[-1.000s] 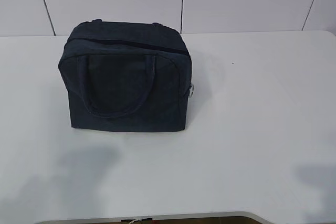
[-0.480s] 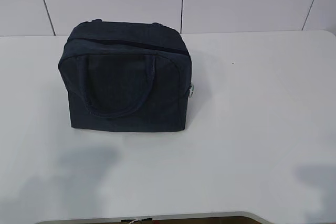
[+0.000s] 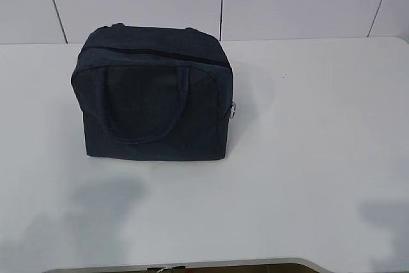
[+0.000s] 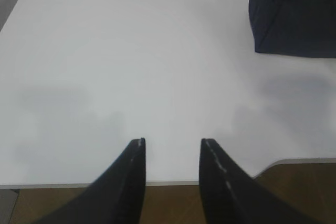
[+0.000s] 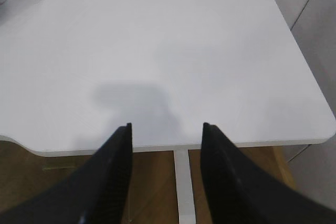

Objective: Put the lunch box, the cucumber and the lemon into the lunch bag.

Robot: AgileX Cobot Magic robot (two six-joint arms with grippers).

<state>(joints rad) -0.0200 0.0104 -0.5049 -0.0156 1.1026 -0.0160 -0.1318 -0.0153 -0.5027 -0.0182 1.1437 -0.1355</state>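
bag: lunch bag [image 3: 153,94] stands upright on the white table [image 3: 307,158], left of centre and toward the back; its lower corner also shows at the top right of the left wrist view [image 4: 294,14].
zipper: dark line along the top edge [image 3: 160,54] looks closed; metal ring pull [image 3: 234,110] hangs at the right end.
handle: front loop handle [image 3: 144,135] lies flat against the front panel.
other items: lunch box, cucumber and lemon not visible in any view. Can't tell whether they're inside the bag or off-frame.
handling, judged: soft fabric, light, walls will cave under a pinch. It holds a boxy shape, so something may be filling it out. Fabric isn't slippery, nothing fragile on the outside.
where to grip, judged: ring pull for the zipper; for steadying, pinch a top seam corner or the handle loop, not the flat panel.
left gripper [image 4: 172,142]: jaws partly apart, nothing between them, hovering over the near table edge, pointing across bare table with the bag ahead and to its right, well apart.
right gripper [image 5: 167,127]: jaws apart, a bit wider than the left, empty, over the near right table edge.
exterior: neither arm in view, only their shadows on the near table.
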